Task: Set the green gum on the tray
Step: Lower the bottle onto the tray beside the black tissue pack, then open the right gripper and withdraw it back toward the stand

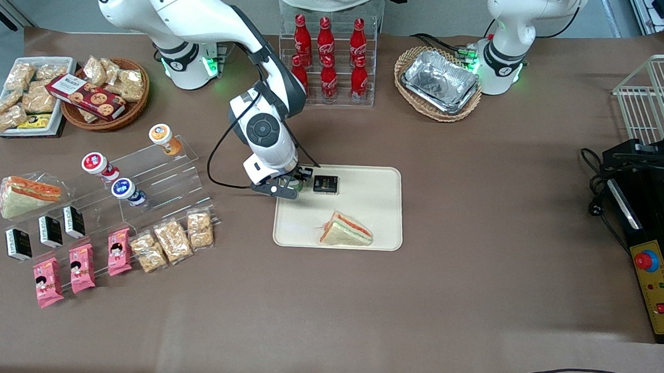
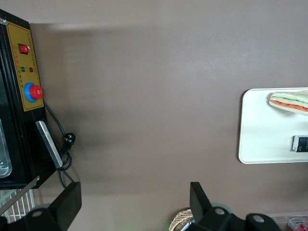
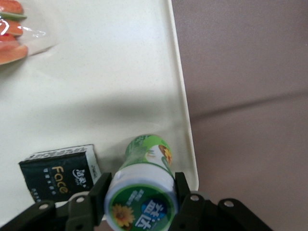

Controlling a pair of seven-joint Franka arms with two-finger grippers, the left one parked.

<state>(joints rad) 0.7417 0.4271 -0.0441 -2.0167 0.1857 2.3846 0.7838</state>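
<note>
The green gum (image 3: 144,187), a small bottle with a green-rimmed white lid and green body, sits between the fingers (image 3: 100,195) of my right gripper (image 3: 141,198), which is shut on its lid. It hangs upright over the cream tray (image 3: 120,72), close to the rim at one corner. Whether its base touches the tray I cannot tell. In the front view the gripper (image 1: 297,184) is over the tray (image 1: 365,211) corner that lies farther from the camera, toward the working arm's end. The arm mostly hides the bottle there.
On the tray lie a black packet (image 1: 326,184) beside the gripper and a wrapped sandwich (image 1: 346,231) nearer the camera. A clear stepped rack (image 1: 157,169) holds orange-, red- and blue-lidded bottles. Cola bottles (image 1: 327,55) and a foil tray (image 1: 441,81) stand farther back.
</note>
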